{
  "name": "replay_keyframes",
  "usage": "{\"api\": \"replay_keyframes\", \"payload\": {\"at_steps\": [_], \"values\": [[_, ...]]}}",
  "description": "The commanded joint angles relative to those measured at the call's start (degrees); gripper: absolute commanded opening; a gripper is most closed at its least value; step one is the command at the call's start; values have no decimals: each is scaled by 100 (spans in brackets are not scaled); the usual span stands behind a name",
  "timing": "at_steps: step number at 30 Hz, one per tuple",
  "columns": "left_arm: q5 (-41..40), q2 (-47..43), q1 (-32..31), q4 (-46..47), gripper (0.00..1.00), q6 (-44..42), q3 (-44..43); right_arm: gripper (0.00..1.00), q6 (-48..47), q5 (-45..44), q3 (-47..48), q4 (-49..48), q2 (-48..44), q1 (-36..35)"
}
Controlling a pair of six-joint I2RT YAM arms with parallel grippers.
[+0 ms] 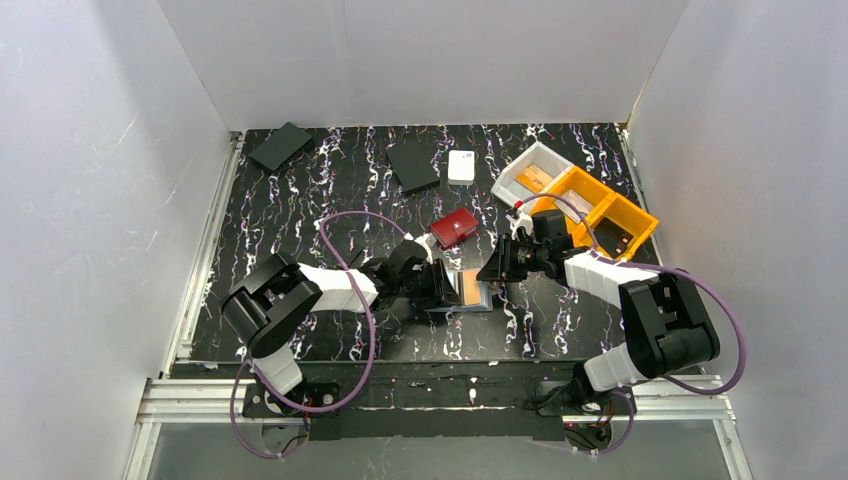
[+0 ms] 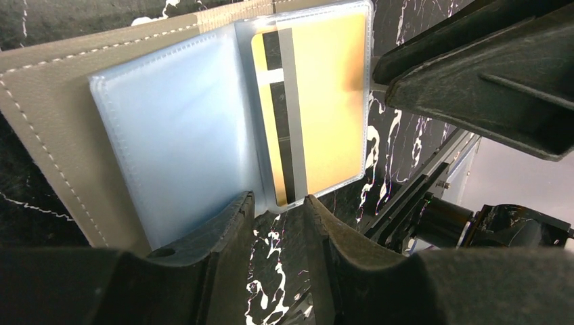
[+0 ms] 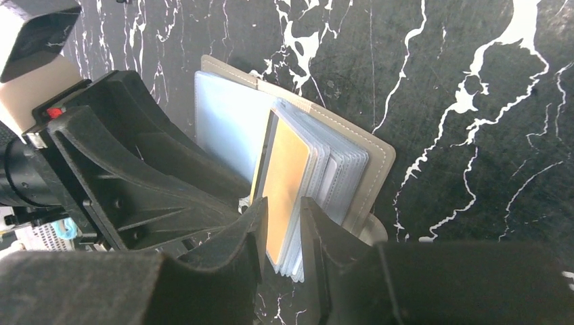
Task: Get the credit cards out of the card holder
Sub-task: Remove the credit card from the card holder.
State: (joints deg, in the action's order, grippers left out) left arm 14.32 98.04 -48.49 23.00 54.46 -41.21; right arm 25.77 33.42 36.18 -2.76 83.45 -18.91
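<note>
Broadly, table (image 1: 300,200): black marbled top; the work sits just on the arm-base side of the dark red case (image 1: 453,228).
Left gripper (image 2: 277,200): comes in from the left of the red case. Its jaws are narrow, with the tips at the sleeve edge by the fold. Whether they pinch anything cannot be told.
Right gripper (image 3: 284,206): comes in from the right of the red case, jaws open narrowly at the sleeve leaf that carries the orange card.
Card holder (image 3: 379,162): lies open, near the red case and nearer the arms. The grey stitched cover is likely light and floppy, so it would lift or slide unless pinned.
Clear sleeves (image 3: 338,169): a thin, flexible plastic stack, probably slick; they would buckle rather than resist.
Orange card (image 2: 325,101): stiff, thin and smooth, fully pocketed. Best taken at an exposed short edge, once one is free.
Light blue card (image 2: 176,128): apparently in the other leaf; a hazy view only.
</note>
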Motion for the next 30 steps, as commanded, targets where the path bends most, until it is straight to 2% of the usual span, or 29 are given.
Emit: {"api": "replay_keyframes", "payload": {"at_steps": [1, 10, 16, 30], "values": [[-91, 21, -9, -50, 31, -108, -24, 31, 62, 92, -44, -79, 118, -63], [-31, 115, -5, -51, 31, -100, -66, 27, 124, 173, -61, -148, 85, -113], [-24, 129, -6, -51, 31, -84, -61, 33, -27, -238, -28, 89, 70, -114], [90, 163, 3, -35, 33, -79, -99, 34, 565, 610, -175, -584, 218, -161]]}}
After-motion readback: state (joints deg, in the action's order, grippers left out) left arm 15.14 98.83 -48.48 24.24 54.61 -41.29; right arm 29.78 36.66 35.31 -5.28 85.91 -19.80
